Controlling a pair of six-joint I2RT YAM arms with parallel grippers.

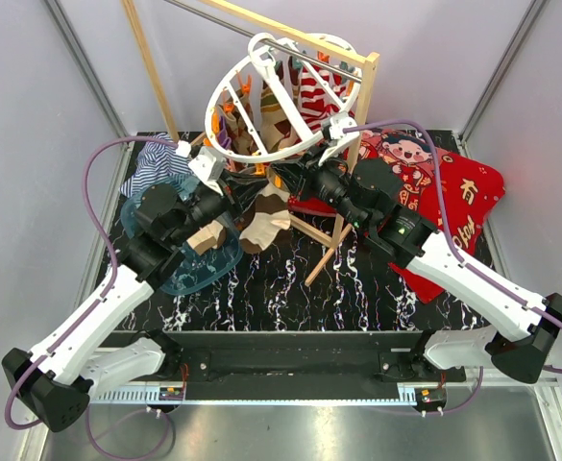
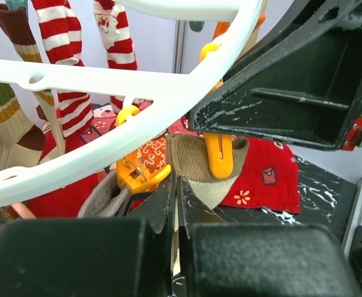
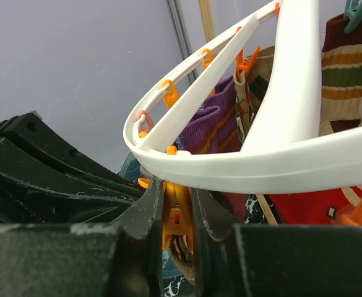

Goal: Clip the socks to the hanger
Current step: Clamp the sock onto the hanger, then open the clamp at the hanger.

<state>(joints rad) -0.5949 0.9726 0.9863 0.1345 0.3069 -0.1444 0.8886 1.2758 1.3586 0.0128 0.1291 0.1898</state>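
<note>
- top external: hanger (image 1: 261, 157) hangs at 12 o'clock, socks (image 1: 314, 96) clipped around it
- left gripper (image 2: 176, 185): jaws nearly closed, beige sock (image 2: 190, 158) at tips, grip unclear
- right gripper (image 3: 177, 204): jaws clamped on orange clip (image 3: 176, 219)

Stretches the left arm (image 1: 98, 307) and the right arm (image 1: 463, 269) forward from the bases and turns both inward, white forearms diagonal, black wrists ahead of them. Brings the two claws close, tip towards tip, the right gripper (image 3: 176, 198) just to the right of the left gripper (image 2: 176, 185). Holds the left one almost fully closed, with only a thin slit between its dark fingers (image 2: 159, 207). Presses the right fingers (image 3: 148, 207) on an orange clip (image 3: 176, 219) that sits between them, one finger on each side.
</note>
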